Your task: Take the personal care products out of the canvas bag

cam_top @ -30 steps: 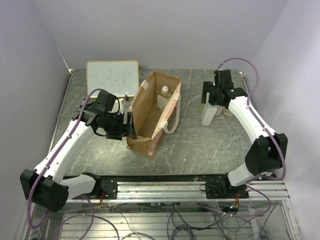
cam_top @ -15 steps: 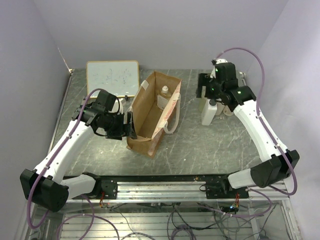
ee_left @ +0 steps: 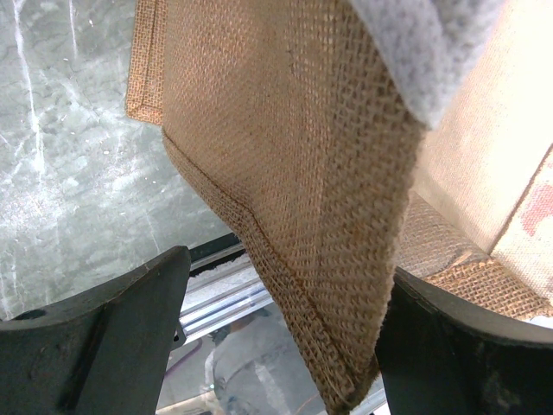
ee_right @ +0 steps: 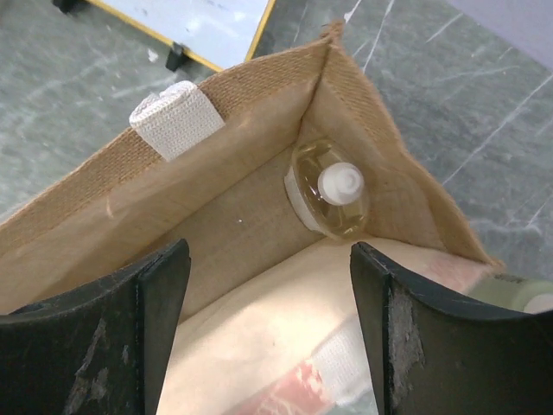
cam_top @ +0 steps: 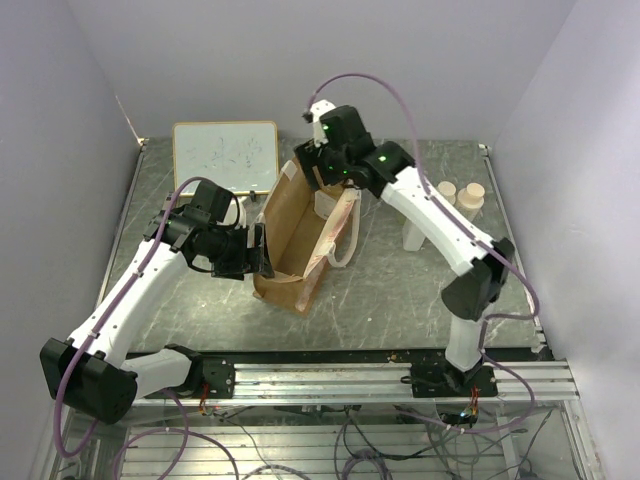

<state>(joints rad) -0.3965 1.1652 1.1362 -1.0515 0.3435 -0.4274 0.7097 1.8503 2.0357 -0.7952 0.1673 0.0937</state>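
Note:
The tan canvas bag (cam_top: 297, 235) stands open in the middle of the table. In the right wrist view a slim amber bottle with a white top (ee_right: 334, 192) stands in the far corner of the bag (ee_right: 259, 156). My right gripper (cam_top: 308, 168) (ee_right: 268, 259) hovers open above that far end, holding nothing. My left gripper (cam_top: 262, 250) (ee_left: 285, 277) is open with the bag's near wall (ee_left: 294, 173) between its jaws; the left finger stands clear of the cloth. Two beige round-capped bottles (cam_top: 447, 189) (cam_top: 472, 194) and a white bottle (cam_top: 411, 238) stand on the table to the right.
A framed whiteboard (cam_top: 225, 155) (ee_right: 199, 22) lies at the back left, just behind the bag. The bag's cream strap handle (cam_top: 345, 240) hangs over its right side. The right arm's forearm passes above the white bottle. Walls close in the table's left, back and right.
My right arm has swung left from above the bottles on the right to over the far end of the bag. The left arm and the bag have not moved.

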